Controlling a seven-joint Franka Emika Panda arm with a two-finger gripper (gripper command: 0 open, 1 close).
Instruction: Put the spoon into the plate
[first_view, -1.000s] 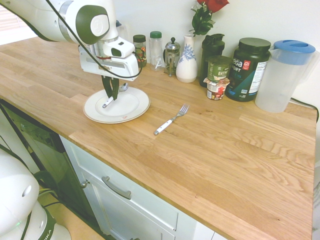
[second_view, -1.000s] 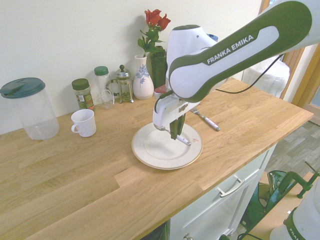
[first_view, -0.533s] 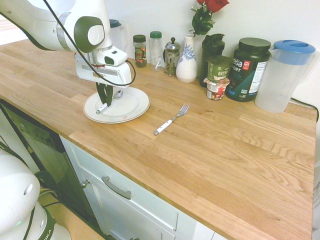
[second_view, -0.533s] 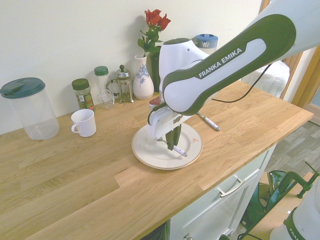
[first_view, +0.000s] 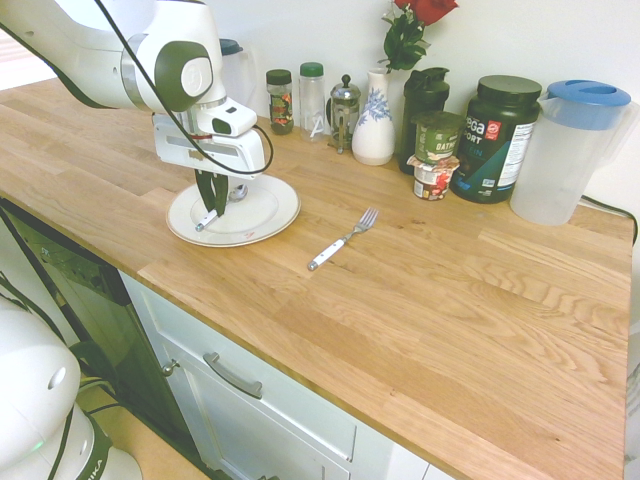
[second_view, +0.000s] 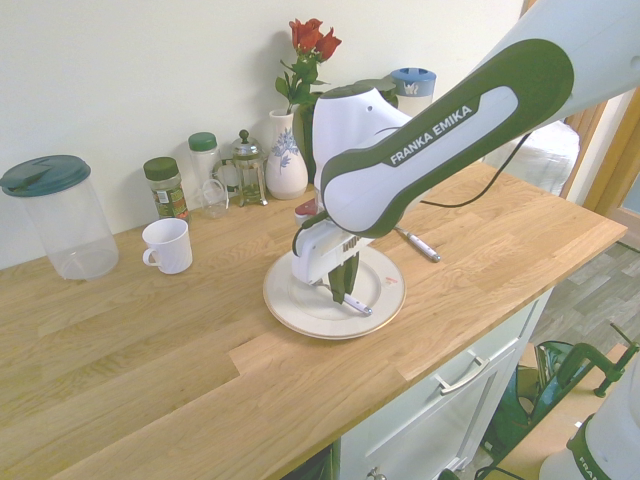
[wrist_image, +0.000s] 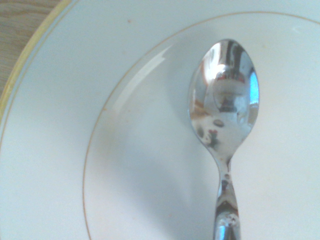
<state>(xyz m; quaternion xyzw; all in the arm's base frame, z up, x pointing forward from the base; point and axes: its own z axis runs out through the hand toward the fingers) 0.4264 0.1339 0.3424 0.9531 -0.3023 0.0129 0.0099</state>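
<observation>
The cream-white plate (first_view: 266, 212) (second_view: 298, 308) sits near the counter's front edge. My gripper (first_view: 211, 203) (second_view: 339, 291) stands over it, pointing straight down, fingers shut on the spoon (first_view: 206, 220) (second_view: 358, 307). The spoon's white handle end sticks out below the fingers, low over the plate's front part. Its silver bowl (first_view: 238, 190) points toward the back rim. In the wrist view the shiny spoon (wrist_image: 225, 105) lies right over the plate's white inner well (wrist_image: 75, 100). I cannot tell whether the spoon touches the plate.
A white-handled fork (first_view: 342, 241) (second_view: 415, 243) lies on the wood right of the plate. A white mug (second_view: 167, 245), jars, a French press, a flower vase (first_view: 374, 118), tubs and a clear pitcher (first_view: 567, 150) line the back wall.
The gripper has carried the spoon a little way across the plate toward its front-left and lower. The fork and the plate have stayed put.
</observation>
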